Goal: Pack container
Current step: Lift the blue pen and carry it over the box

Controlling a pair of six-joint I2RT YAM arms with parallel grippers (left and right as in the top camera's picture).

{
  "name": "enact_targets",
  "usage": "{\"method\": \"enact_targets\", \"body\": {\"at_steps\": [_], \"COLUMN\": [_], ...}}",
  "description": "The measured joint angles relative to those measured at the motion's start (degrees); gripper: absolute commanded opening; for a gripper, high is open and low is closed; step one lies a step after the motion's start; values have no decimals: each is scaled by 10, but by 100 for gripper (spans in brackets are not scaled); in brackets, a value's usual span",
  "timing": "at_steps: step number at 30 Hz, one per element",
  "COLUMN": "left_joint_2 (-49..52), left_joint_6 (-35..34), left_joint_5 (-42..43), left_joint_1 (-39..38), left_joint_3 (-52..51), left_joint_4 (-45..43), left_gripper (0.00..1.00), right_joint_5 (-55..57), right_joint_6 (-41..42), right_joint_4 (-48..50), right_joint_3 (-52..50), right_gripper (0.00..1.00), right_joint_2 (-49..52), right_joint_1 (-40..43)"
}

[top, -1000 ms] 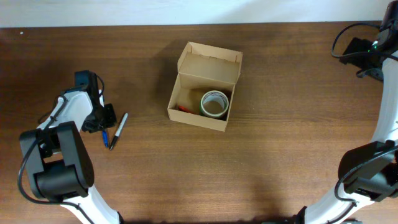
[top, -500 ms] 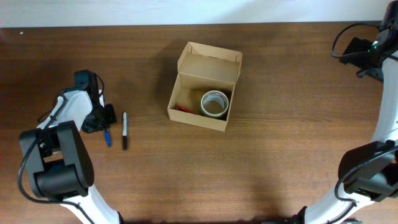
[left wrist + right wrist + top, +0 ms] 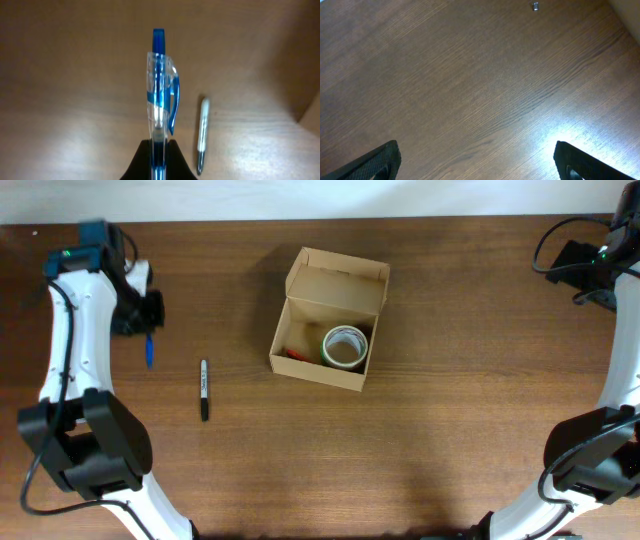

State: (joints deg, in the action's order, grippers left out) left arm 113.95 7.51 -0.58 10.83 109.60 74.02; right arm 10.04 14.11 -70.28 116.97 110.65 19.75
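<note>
One wooden table (image 3: 450, 430). Container (image 3: 315, 370) sits mid-table, mouth up, flap lid open toward the far edge, long axis roughly left-right and slightly skewed. Inside: tape roll (image 3: 345, 346) on the right, small red item (image 3: 294, 354) on the left. Right gripper (image 3: 477, 160) has its fingers apart over wood. Left gripper (image 3: 159, 155) is clamped on a blue pen (image 3: 161, 100). Black marker (image 3: 204, 389) lies left of the container, well apart.

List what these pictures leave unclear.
Red item in the container: overhead view, too small and shadowed by the wall to identify.
Marker print: blurred in left wrist view, tiny overhead.
Left claw holding the blue pen: mostly cut off by the left wrist view's bottom edge.
</note>
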Motion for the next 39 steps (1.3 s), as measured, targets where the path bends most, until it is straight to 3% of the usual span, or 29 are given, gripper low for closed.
{"method": "enact_targets", "body": {"at_steps": [8,14,18,27,39], "left_joint_2": [0,0,0,15,84], "left_joint_6": [236,405,482,586,617], "left_joint_5": [31,40,43,52,90], "left_joint_1": [-75,-181,-254,-373,-380], "left_joint_3": [142,149,149,149,149], "left_joint_4": [49,52,27,1,67], "left_gripper": [2,2,2,2,2], "right_joint_5": [0,0,0,0,0], "right_joint_6": [0,0,0,0,0], "right_joint_4": [0,0,0,0,0], "right_joint_3": [0,0,0,0,0], "right_gripper": [99,99,99,99,99], "right_joint_2": [0,0,0,0,0], "right_joint_1": [0,0,0,0,0]}}
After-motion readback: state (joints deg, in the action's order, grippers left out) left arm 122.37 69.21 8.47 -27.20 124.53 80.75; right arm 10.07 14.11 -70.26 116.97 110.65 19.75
